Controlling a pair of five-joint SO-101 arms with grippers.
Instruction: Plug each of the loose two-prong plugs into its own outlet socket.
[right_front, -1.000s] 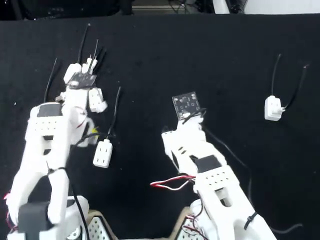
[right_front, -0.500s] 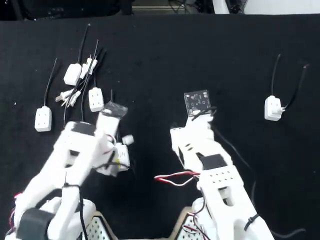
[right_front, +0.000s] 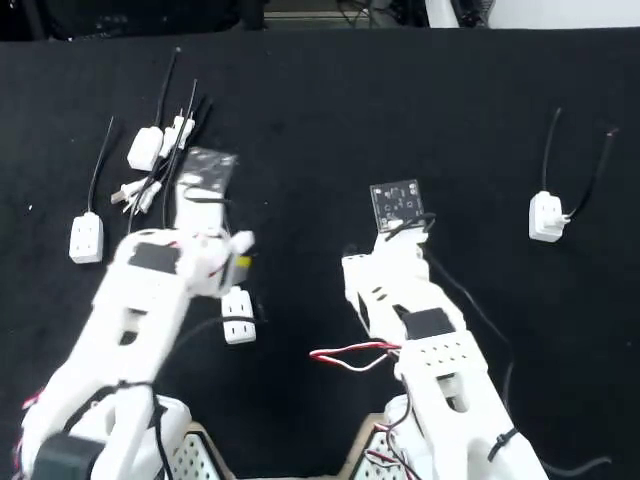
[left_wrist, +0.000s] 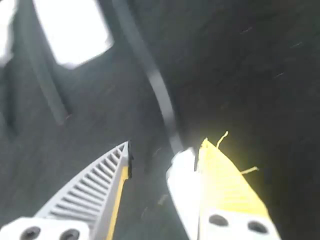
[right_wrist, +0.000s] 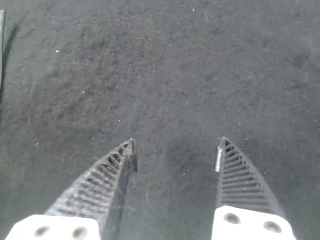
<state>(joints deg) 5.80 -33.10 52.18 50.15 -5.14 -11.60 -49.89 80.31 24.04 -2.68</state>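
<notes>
Work across the black worktop (right_front: 400, 100). Leave the right hand (right_wrist: 175, 150) near centre, jaws wide over bare cloth. Steady the left hand (left_wrist: 165, 145), jaws apart, with a black cord (left_wrist: 157, 90) and a white piece against one finger. Grip bodies, not cords. Square prongs to the outlet socket (right_front: 238, 318) at seven o'clock. Fetch the loose plugs (right_front: 135, 190) from ten o'clock.

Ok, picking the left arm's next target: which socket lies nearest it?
The socket right beside the left arm; the others lie farther back or far right.
</notes>
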